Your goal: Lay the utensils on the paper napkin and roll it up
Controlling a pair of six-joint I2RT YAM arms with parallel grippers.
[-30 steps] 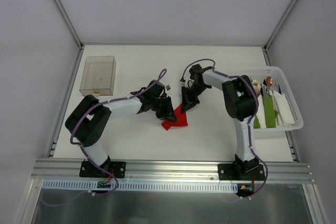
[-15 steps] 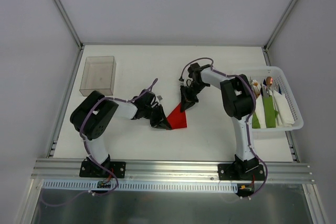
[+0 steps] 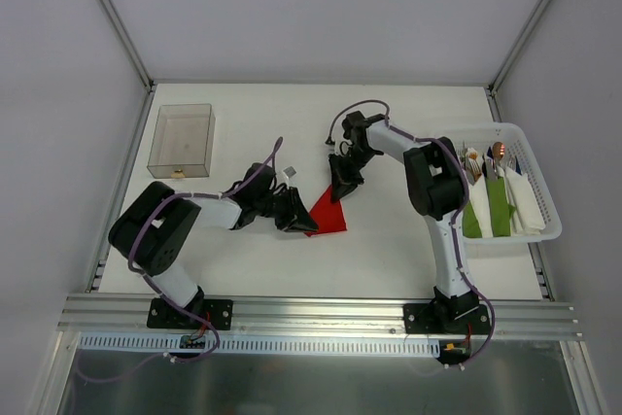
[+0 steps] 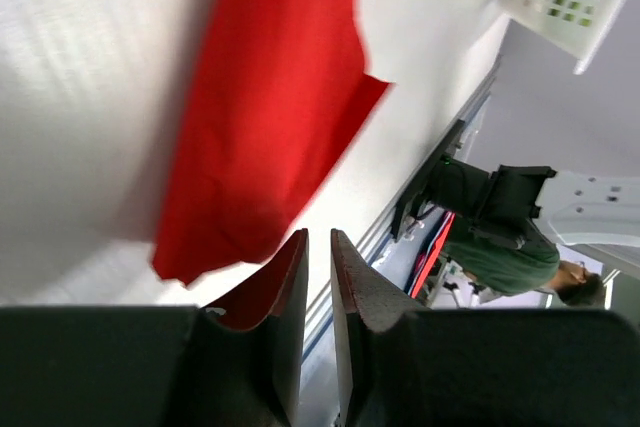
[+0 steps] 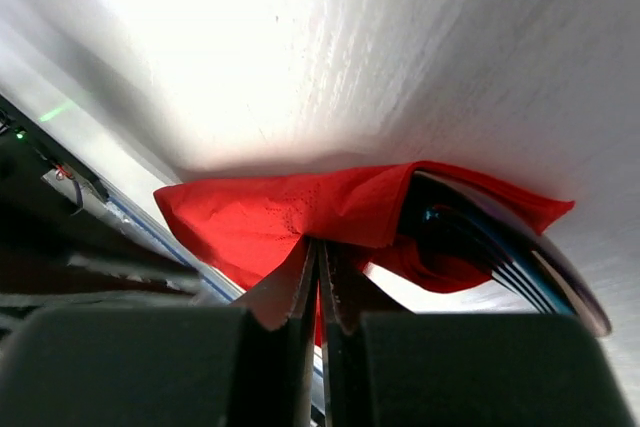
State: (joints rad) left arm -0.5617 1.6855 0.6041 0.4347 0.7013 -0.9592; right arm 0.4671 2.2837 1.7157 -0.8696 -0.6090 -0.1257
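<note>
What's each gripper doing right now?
Left gripper: barely open, a narrow gap, holding nothing.
Right gripper: closed, pinching the paper napkin.

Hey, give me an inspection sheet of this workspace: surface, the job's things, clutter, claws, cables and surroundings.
Surface: white table, no spills seen.
Job's things: paper napkin lies loosely folded mid-table; utensils show shiny heads under its fold.
Clutter: clear box far left; white basket at right with green napkin bundles, white napkins and spare utensils.
Claws: right claw shut on the napkin's edge; left claw, jaws a slit apart, holds nothing, beside the napkin's edge.
Cables: purple cables run along both arms, off the napkin.
Surroundings: grey walls; person in green beyond the table's edge.
</note>
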